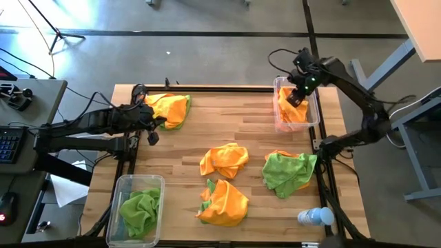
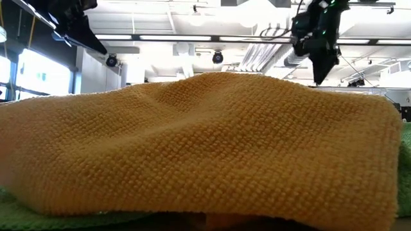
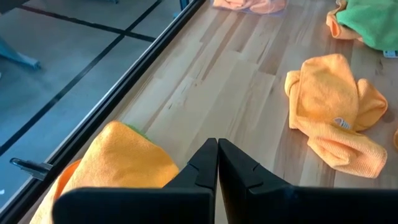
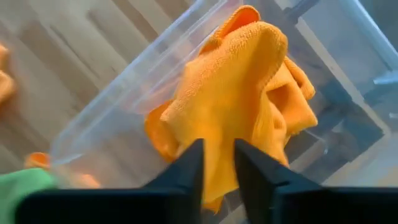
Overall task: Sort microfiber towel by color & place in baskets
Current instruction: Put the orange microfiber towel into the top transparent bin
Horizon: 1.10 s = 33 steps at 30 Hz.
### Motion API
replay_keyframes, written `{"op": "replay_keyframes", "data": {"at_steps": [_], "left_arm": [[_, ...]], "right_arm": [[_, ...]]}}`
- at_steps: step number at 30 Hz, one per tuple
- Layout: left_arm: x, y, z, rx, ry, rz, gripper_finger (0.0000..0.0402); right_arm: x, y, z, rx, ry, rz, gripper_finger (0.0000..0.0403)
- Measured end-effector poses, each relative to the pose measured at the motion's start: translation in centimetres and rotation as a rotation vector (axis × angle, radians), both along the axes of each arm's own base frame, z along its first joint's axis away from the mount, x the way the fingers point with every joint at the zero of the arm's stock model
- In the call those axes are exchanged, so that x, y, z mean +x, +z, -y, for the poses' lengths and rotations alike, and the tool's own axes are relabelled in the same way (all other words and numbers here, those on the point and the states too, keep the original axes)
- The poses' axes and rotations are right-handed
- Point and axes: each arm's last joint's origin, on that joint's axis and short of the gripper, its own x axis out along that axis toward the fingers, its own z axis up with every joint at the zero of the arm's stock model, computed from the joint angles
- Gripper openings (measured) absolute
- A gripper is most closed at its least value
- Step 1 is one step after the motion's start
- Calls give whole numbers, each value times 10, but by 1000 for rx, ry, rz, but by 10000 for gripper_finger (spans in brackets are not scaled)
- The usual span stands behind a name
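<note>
The towels are soft and floppy, so a pinch on a raised fold near the middle should lift one best.

The right gripper (image 1: 298, 94) hangs over the far right basket (image 1: 315, 118). Its fingers are a little apart, with an orange towel (image 4: 249, 93) lying below them in the basket.

The left gripper (image 1: 153, 127) has its fingers pressed together on nothing, just beside an orange-and-green pile (image 1: 169, 109) at the far left.

The near left basket (image 1: 122, 187) holds a green towel (image 1: 141, 209).

Three heaps wait mid-table: an orange heap (image 1: 224, 160), a mixed heap (image 1: 224, 201) and a green heap (image 1: 287, 171).

A big orange cloth (image 2: 192, 147) blocks the low view.
</note>
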Motion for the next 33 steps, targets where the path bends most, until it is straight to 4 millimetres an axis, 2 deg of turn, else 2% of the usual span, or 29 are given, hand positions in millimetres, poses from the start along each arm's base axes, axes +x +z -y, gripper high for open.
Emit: {"op": "replay_keyframes", "data": {"at_steps": [2,3,7,10,14,20,23,33], "left_arm": [[1,-1,0,-1,-1,-6,0],[2,-1,0,-1,0,-10,0],[5,-2,-1,-28,11,-9,0],[8,-4,-1,-70,46,4,10],[13,-6,-1,-111,23,-10,47],[18,-10,-2,-114,28,-43,130],[20,-11,-3,-89,61,-58,157],[23,-13,-3,-135,47,-57,164]], "right_arm": [[-6,10,-11,-6,-21,66,20],[-8,16,-17,-11,-20,105,11],[-6,36,-48,-73,-37,234,24],[6,47,-74,-113,-25,311,12],[31,52,-104,-154,-14,381,6],[71,40,-145,-150,22,355,2],[88,31,-164,-124,38,332,2],[127,-6,-219,-50,137,213,0]]}}
